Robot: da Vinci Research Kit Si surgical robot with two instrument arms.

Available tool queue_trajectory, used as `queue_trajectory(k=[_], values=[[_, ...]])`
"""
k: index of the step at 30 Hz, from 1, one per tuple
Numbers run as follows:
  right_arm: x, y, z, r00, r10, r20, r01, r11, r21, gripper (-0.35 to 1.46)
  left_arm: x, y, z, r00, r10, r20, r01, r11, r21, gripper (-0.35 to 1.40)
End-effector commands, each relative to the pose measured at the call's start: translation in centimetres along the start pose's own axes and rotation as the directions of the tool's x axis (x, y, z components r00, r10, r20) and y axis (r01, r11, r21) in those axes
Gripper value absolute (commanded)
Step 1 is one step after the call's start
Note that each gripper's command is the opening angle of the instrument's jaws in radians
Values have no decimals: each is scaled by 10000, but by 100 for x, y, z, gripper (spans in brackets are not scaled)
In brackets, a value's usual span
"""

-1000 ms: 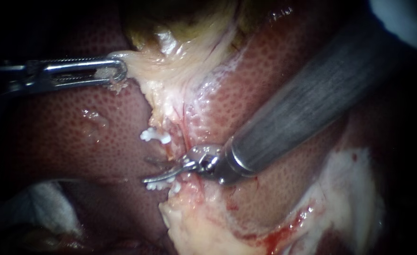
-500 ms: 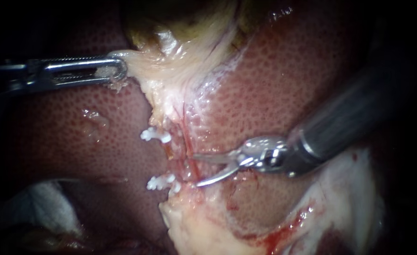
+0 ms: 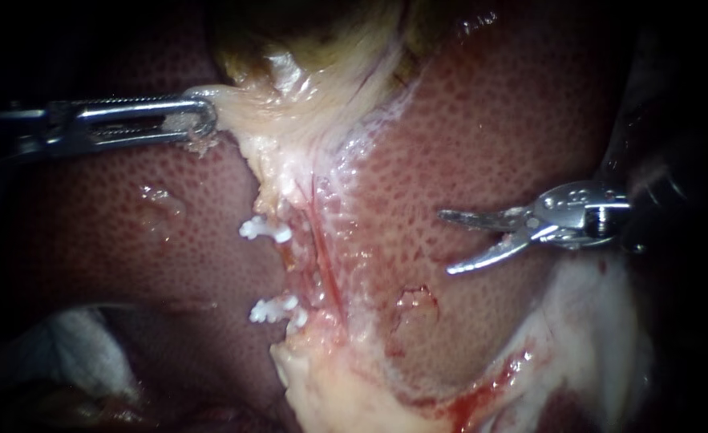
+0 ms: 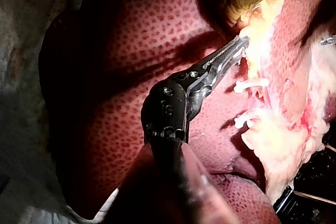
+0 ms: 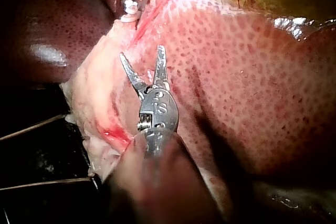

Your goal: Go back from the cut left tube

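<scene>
Endoscope view: the right instrument (image 3: 446,242) is hanging over bare liver (image 3: 482,120). Its pincer is standing apart, two curved blades with a clear gap and nothing between them. Neither blade is touching the tissue, as far as can be told.

The cut left tube (image 3: 285,250) is lying well apart from that pincer, out ahead of the blade tips. A thin red tube (image 3: 327,273) is running unbroken between the two. The cut tube's break is sitting between two white clips, the upper clip (image 3: 264,230) and the lower clip (image 3: 273,309), each one jutting out over the liver.

The left instrument (image 3: 205,120) is coming in level, its pincer clamped on the pale tissue (image 3: 289,128) under the greenish gallbladder (image 3: 289,40). It is gripping above the upper clip.

Left wrist view: the left instrument (image 4: 239,45) is biting the pale tissue (image 4: 257,35), both clips just beside it.

Right wrist view: the right instrument (image 5: 140,52) is showing its blades spread, and the clips are lying well ahead of them.

White gauze (image 3: 73,337) is lying below the liver's edge.
</scene>
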Motion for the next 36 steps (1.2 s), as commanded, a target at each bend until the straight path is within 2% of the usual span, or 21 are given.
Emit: queue_trajectory(k=[1, 5, 11, 18, 23, 28, 36], values=[[1, -2, -1, 10000, 5, 28, -5, 10000, -17, 143, -1, 0, 1, 10000, 14, -7, -14, 10000, 16, -35], [1, -5, 0, 10000, -71, 22, 71, 10000, 55, 143, -7, -3, 10, 10000, 47, -20, -47, 10000, 26, -35], [-1, -6, 1, 10000, -89, 9, 88, 9999, 113, 143, -19, -7, 33, 9999, 113, 25, -113, 9999, -54, -35], [-1, -7, 1, 10000, -93, 9, 93, 9999, 115, 143, -35, -19, 72, 9992, 222, 317, -216, 9996, -196, -35], [-1, -7, 1, 10000, -94, 9, 94, 9999, 115, 143, -41, -22, 98, 9988, 260, 423, -250, 9994, -247, -35], [-1, -9, 0, 10000, -95, 9, 95, 9999, 117, 143, -45, -21, 109, 9983, 296, 494, -282, 9992, -278, -35], [1, -10, 1, 10000, -92, -21, 92, 9999, 110, 143, -48, -20, 114, 9981, 315, 536, -299, 9991, -309, -35]])
